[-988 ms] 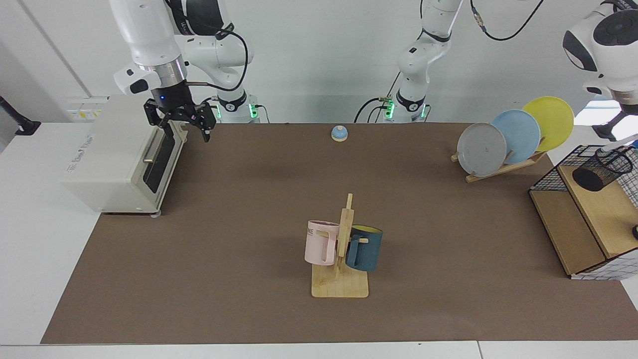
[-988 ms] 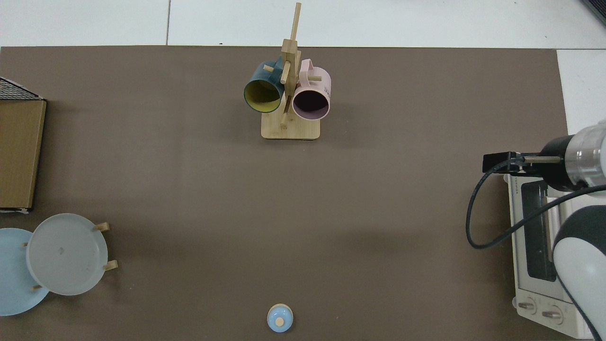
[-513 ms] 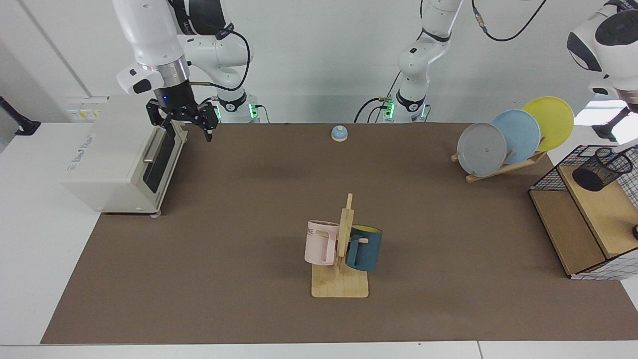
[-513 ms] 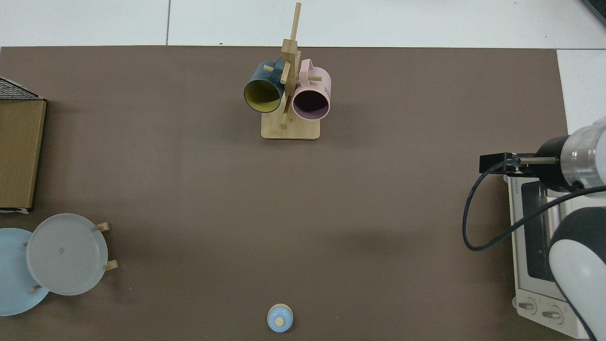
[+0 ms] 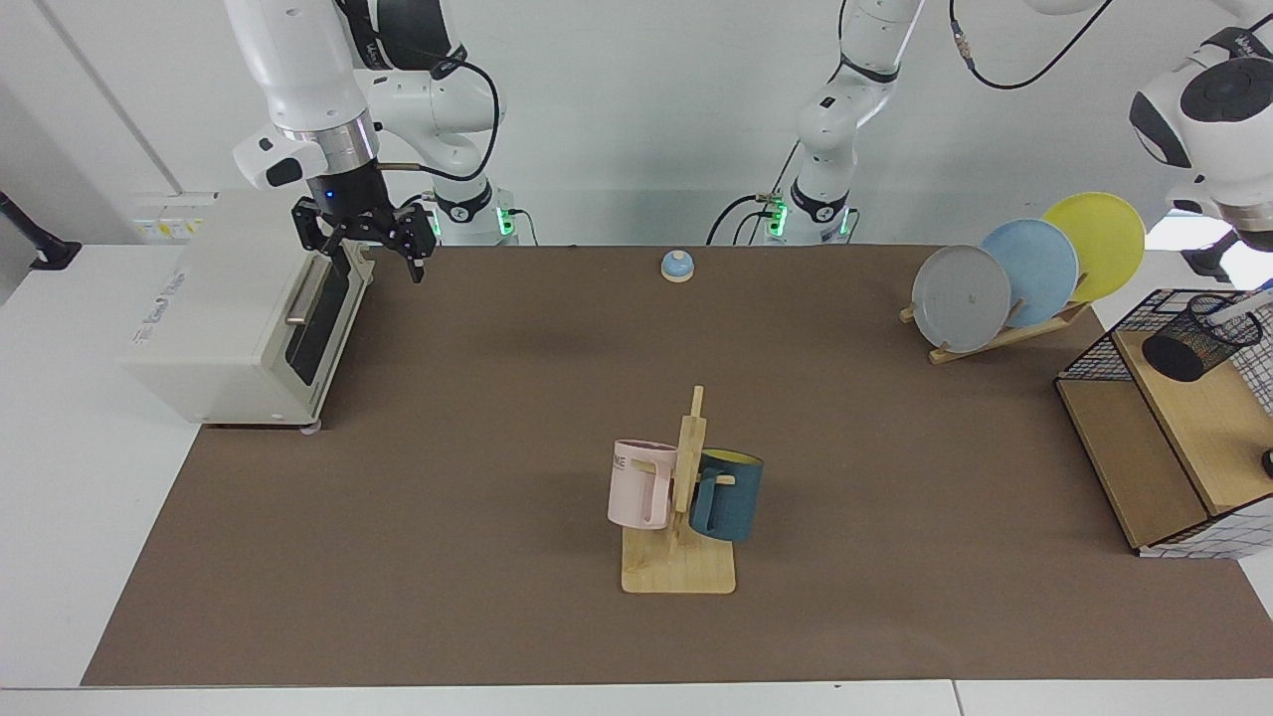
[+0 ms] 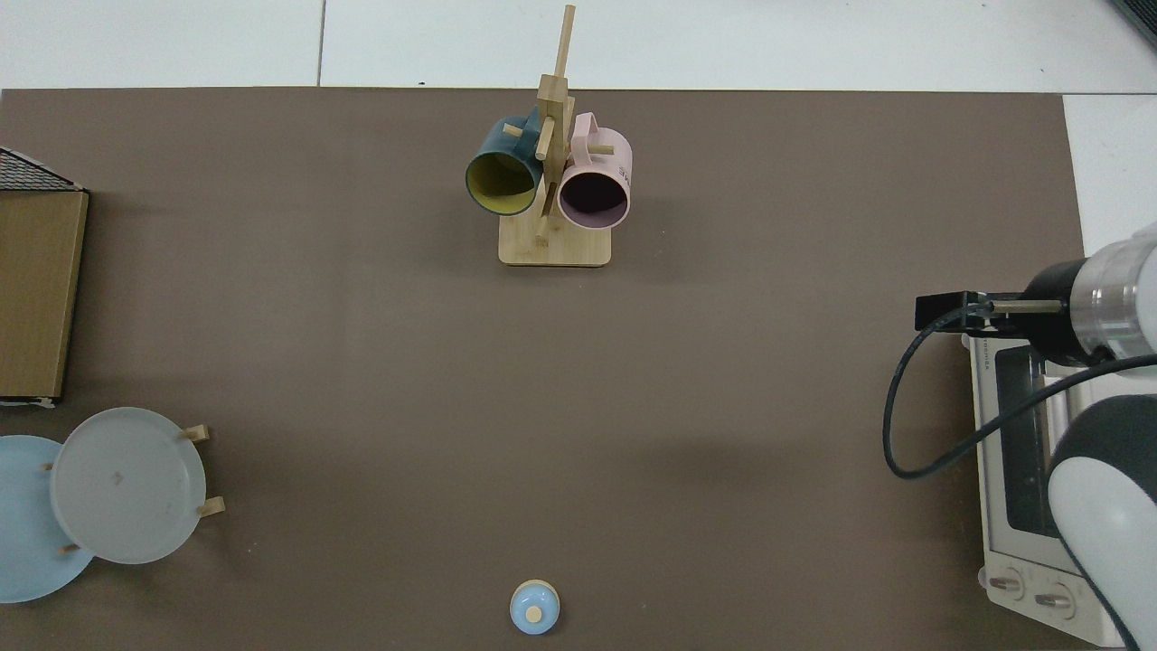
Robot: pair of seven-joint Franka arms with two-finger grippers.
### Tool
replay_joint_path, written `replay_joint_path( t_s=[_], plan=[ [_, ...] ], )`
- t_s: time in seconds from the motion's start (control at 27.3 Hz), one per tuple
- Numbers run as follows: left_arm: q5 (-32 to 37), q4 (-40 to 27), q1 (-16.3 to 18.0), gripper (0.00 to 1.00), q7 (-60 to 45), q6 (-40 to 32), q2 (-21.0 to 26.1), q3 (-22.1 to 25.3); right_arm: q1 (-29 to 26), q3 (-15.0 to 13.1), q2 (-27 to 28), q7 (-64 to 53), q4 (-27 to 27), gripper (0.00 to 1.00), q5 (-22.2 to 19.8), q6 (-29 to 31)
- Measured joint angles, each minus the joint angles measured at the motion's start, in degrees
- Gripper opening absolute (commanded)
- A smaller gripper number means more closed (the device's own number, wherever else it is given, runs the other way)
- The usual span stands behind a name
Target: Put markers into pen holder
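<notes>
Right now I see my right gripper [image 5: 376, 261] hanging open and empty by the toaster oven [image 5: 239, 318], while my left gripper is out of view beyond the pen holder [image 5: 1198, 338].

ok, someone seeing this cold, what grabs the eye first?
Probably the mug stand mid-table, with a pink mug and a dark blue mug hanging on it, then the three plates on a rack far across. The right arm's tool hangs open by the toaster oven; the left tool is out of frame near the black mesh pen holder on the wire shelf.
</notes>
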Motion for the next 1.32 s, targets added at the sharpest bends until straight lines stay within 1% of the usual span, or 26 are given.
replay_joint_path(
  t_s=[0.07, 0.11, 0.15, 0.18, 0.22, 0.4, 0.59, 0.7, 0.77, 0.95, 1.03, 1.13, 1.32],
  plan=[
    [0.0, -0.6, 0.0, 0.00, -0.6, 0.0, 0.0, -0.1, 0.0, 0.0, 0.0, 0.0, 0.0, 1.00, 0.0, 0.0],
    [0.0, -0.9, 0.0, 0.33, -0.9, 0.0, 0.0, -0.1, 0.0, 0.0, 0.0, 0.0, 0.0, 1.00, 0.0, 0.0],
    [0.0, -1.2, 0.0, 0.98, -1.2, 0.0, 0.0, -0.1, 0.0, 0.0, 0.0, 0.0, 0.0, 1.00, 0.0, 0.0],
    [0.0, -1.5, 0.0, 0.96, -1.4, 0.0, 0.0, -0.1, 0.0, 0.0, 0.0, 0.0, 0.0, 1.00, 0.0, 0.0],
    [0.0, -1.8, 0.0, 1.00, -1.6, 0.0, 0.0, -0.1, 0.0, 0.0, 0.0, 0.0, 0.0, 1.00, 0.0, 0.0],
    [0.0, -2.2, 0.0, 1.00, -2.2, 0.0, 0.0, -0.2, 0.0, 0.0, 0.0, 0.0, 0.0, 1.00, 0.0, 0.0],
    [-0.1, -0.8, -0.2, 1.00, -2.5, -0.5, -0.1, -0.6, 0.0, 0.0, 0.0, 0.0, 0.0, 1.00, 0.0, 0.0],
    [-0.8, 0.8, -1.0, 1.00, -2.6, -1.2, -0.2, -1.0, 0.3, 0.1, 0.0, 0.0, 0.0, 1.00, 0.0, 0.0],
    [-3.5, 2.1, -1.8, 1.00, -2.7, -2.1, -0.2, -1.2, 0.8, 0.1, 0.0, 0.0, 0.0, 1.00, 0.0, 0.0],
    [-16.0, 4.2, -2.5, 1.00, -2.7, -4.2, -0.3, -1.4, 1.5, 0.1, 0.0, 0.0, 0.0, 1.00, 0.0, 0.0],
    [-19.4, 4.4, -2.6, 1.00, -2.7, -4.8, -0.3, -1.4, 1.5, 0.1, 0.0, 0.0, 0.0, 1.00, 0.0, 0.0],
    [-22.2, 4.5, -3.3, 1.00, -4.3, -5.2, -0.3, -1.5, 1.3, -0.1, 0.0, 0.0, 0.0, 1.00, 0.0, 0.0],
    [-22.8, 4.4, -7.0, 1.00, -11.9, -7.0, -0.2, -1.9, 0.4, -0.3, 0.0, 0.0, 0.0, 1.00, 0.0, 0.0]
  ],
)
